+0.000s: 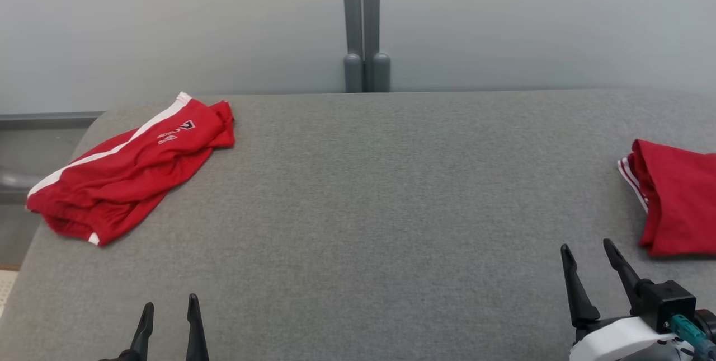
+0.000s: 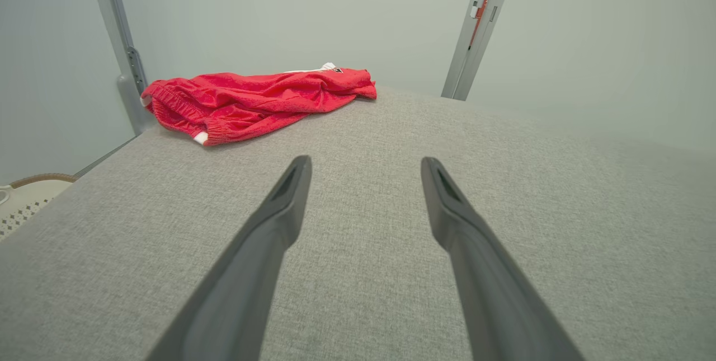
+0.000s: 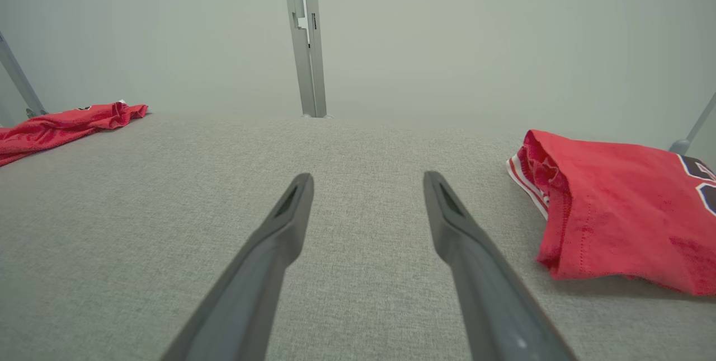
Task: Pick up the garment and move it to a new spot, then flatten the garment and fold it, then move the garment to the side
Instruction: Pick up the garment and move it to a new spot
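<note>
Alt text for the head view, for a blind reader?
Crumpled red shorts lie at the far left of a grey table, a red shirt at its right edge. The left gripper and right gripper show open at the bottom.

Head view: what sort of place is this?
Probably a lab folding station: a grey fabric-covered table, bare pale walls with a metal post, red shorts at one end and a red shirt at the other.

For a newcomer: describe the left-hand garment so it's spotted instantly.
Find the grey table. Near its far left corner lie crumpled red shorts. Unlike the red garment at the right edge, they have one broad white stripe.
</note>
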Available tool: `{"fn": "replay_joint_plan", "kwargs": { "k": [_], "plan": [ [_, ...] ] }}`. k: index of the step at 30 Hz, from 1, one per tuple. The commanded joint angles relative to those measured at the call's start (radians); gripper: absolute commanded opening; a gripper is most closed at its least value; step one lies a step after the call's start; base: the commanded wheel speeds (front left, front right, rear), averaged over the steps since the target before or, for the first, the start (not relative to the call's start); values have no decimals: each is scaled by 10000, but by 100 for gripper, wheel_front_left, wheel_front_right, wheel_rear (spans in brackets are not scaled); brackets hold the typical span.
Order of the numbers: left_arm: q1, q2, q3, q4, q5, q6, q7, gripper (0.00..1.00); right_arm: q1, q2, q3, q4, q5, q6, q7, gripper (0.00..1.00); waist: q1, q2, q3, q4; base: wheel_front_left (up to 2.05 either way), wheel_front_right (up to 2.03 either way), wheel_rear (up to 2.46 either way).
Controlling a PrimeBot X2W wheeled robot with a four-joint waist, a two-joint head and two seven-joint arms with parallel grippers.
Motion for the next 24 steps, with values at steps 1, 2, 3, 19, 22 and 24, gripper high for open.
{"fn": "replay_joint_plan", "kwargs": {
  "k": [1, 2, 3, 19, 22, 24],
  "plan": [
    [-63, 37, 51, -10, 27, -3, -28, 100, 125, 64, 72, 2, -17, -7, -25, 100, 0, 0, -139, 929, 0, 0, 0],
    [-27, 37, 106, -18, 65, -11, -28, 100, 114, 99, 165, 27, -11, -7, -25, 100, 0, 0, -164, 1190, 0, 0, 0],
    [5, 37, 152, -29, 107, -38, -28, 100, 86, 126, 216, 51, 5, -7, -25, 100, 0, 0, -180, 1459, 0, 0, 0],
    [-63, 37, 356, -466, 168, -187, -28, 100, -95, 268, 733, 177, 99, -7, -25, 100, 0, 0, 91, 2504, 0, 0, 0],
    [-479, 37, 197, -353, 194, -358, -26, 100, -259, 159, 783, 52, 132, -7, -25, 100, 0, 0, 532, 2349, 0, 0, 0],
    [-1085, 34, 51, -145, 246, -516, -16, 100, -654, -62, 862, -90, 165, -7, -25, 100, 0, 0, 1224, 2180, 0, 0, 0]
  ]
}}
